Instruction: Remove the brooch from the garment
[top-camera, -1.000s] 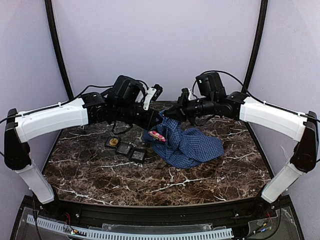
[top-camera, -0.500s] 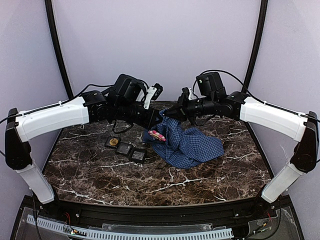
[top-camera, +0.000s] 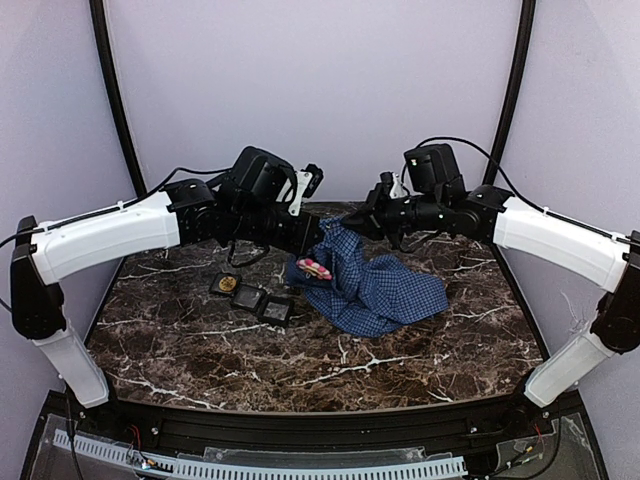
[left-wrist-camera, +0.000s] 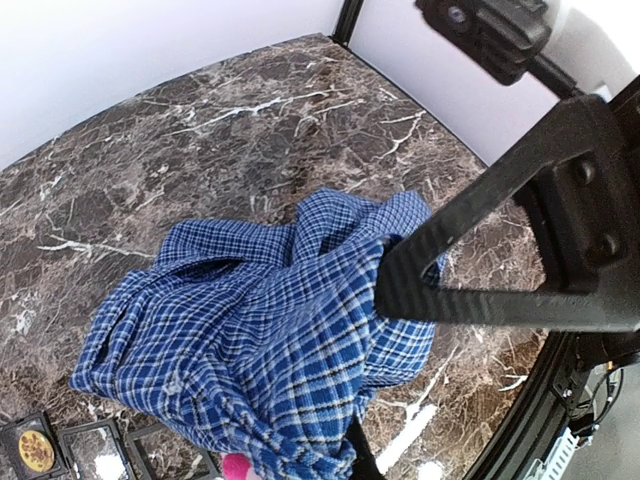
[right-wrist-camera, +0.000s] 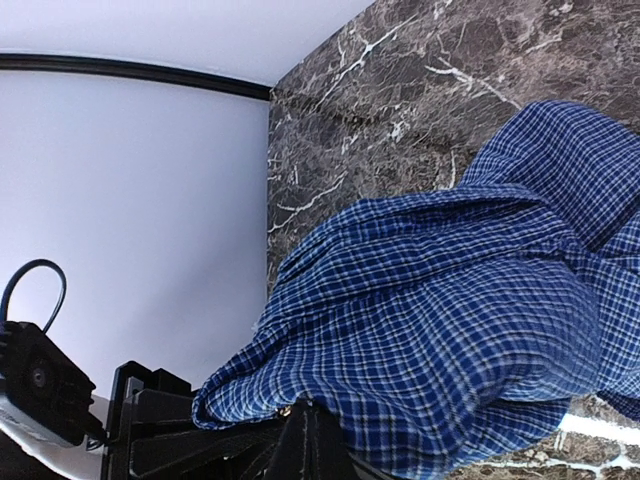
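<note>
- Top view: the crumpled blue-and-white checked cloth shirt (top-camera: 385, 290) lies just right of the black three-slot tray (top-camera: 255, 297). The small pink brooch (top-camera: 316, 267) sits on its tray-side fold.
- Left wrist view: the left gripper (top-camera: 318, 236) pinches the shirt's raised edge.
- Right wrist view: the right gripper (top-camera: 353, 222) is beside that edge, farther from the tray.

Free tabletop (top-camera: 330, 372) in front; tray (top-camera: 250, 297) beside shirt (top-camera: 385, 290)
</note>
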